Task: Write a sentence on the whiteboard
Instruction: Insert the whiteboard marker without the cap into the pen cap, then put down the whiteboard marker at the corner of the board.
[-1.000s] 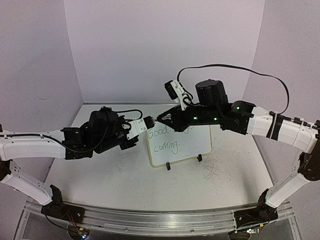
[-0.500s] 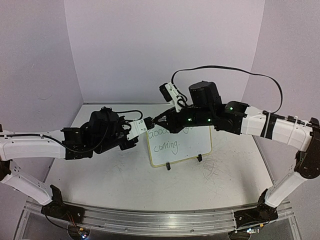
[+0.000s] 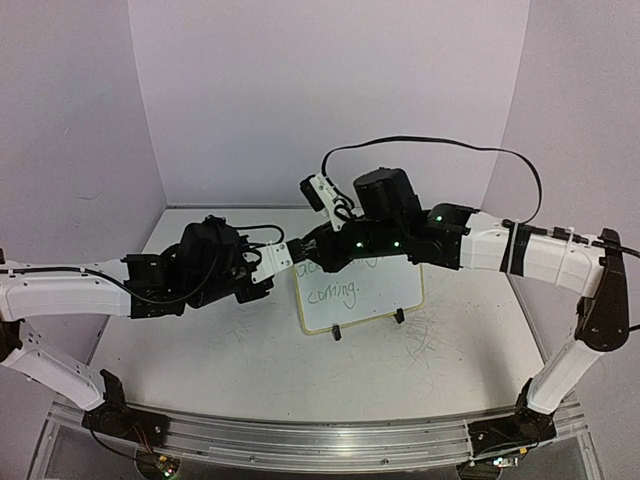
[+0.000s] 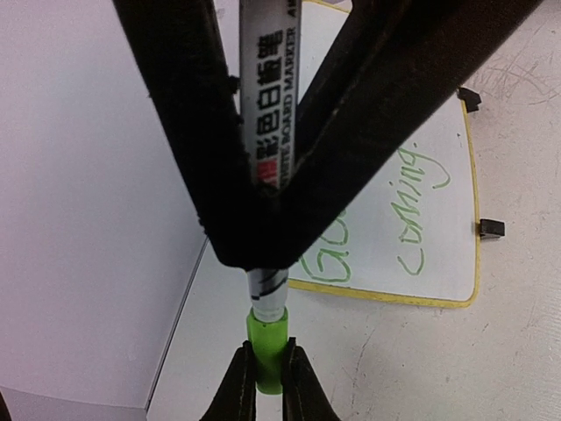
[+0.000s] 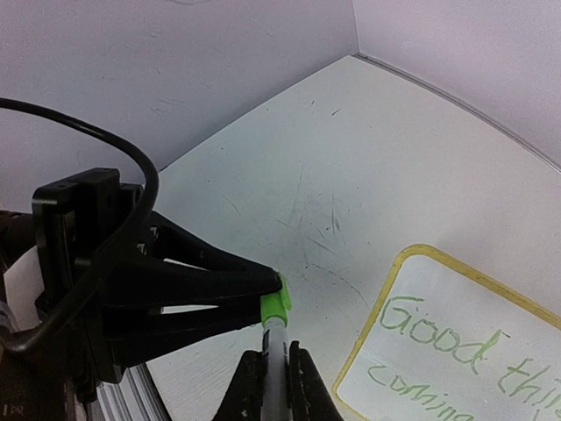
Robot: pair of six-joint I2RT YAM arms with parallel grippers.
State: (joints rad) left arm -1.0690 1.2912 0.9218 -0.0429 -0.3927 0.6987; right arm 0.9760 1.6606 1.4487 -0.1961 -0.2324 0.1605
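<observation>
The whiteboard [image 3: 375, 297] lies flat at the table's middle, with two black clips at its front edge. The green sentence [image 3: 335, 293] shows "coming."; the top line is mostly behind my right arm. The wrist views show "Good" [image 5: 429, 329] and "coming" [image 4: 412, 210]. My left gripper [image 3: 283, 252] is shut on the green cap [image 4: 269, 346]. My right gripper [image 3: 312, 244] is shut on the white marker [image 5: 279, 351]. The marker's end sits inside the cap [image 5: 274, 305], left of the board's top left corner and above the table.
The scratched white tabletop [image 3: 230, 370] lies around the board, with purple walls on three sides. A black cable [image 3: 430, 145] arcs above my right arm. The board's clips point toward the front.
My right arm has moved left with the marker until its end met the cap held by my left gripper. The left arm has barely moved.
</observation>
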